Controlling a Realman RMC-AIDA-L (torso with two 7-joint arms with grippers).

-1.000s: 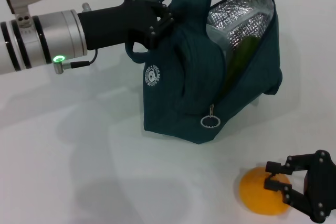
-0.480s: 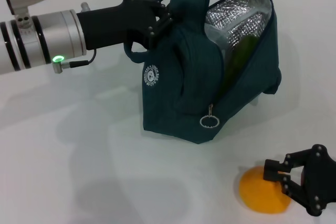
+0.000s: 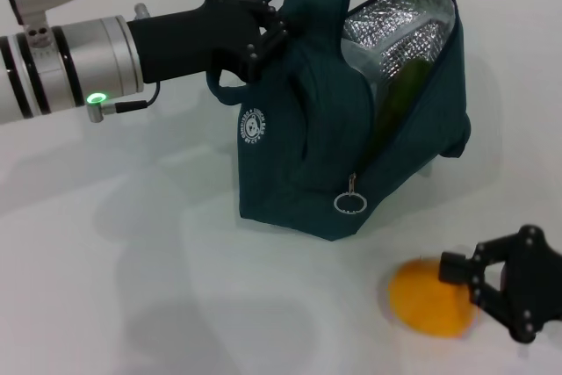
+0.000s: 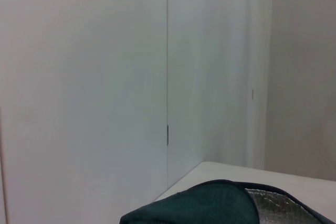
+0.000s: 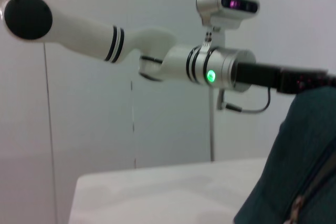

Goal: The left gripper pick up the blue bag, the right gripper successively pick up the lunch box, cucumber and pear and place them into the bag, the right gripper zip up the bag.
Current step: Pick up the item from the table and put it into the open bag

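1. My left gripper (image 3: 263, 28) was at the far left of the blue bag (image 3: 299, 155), its fingers clamped together on one of the bag's loop handles (image 3: 230, 85) and holding the bag upright on the white table (image 3: 132, 252)
2. The bag stood far of centre, its mouth gaping toward the right so that the silver foil lining (image 3: 399, 28) showed
3. The cucumber (image 3: 406, 85) was inside the bag, leaning against the lining with only its upper green length visible past the bag's edge
4. I could not see the lunch box in any view
5. The small white round logo (image 3: 253, 126) faced near-left on the bag's side, and the metal ring zip pull (image 3: 349, 203) hung low on the near face, the zip undone above it
6. The pear (image 3: 428, 296) lay on the table near and to the right of the bag, well apart from it
7. My right gripper (image 3: 474, 283) was at the near right corner, its black fingers (image 3: 457, 267) nearly closed together on the pear's right side, one finger touching or just above the fruit; I could not tell whether it pressed on it
8. From my left wrist only the top edge of the bag and a strip of lining appeared below a pale wall
9. From my right wrist the left arm (image 5: 173, 64) with its green light reached toward the bag's dark fabric
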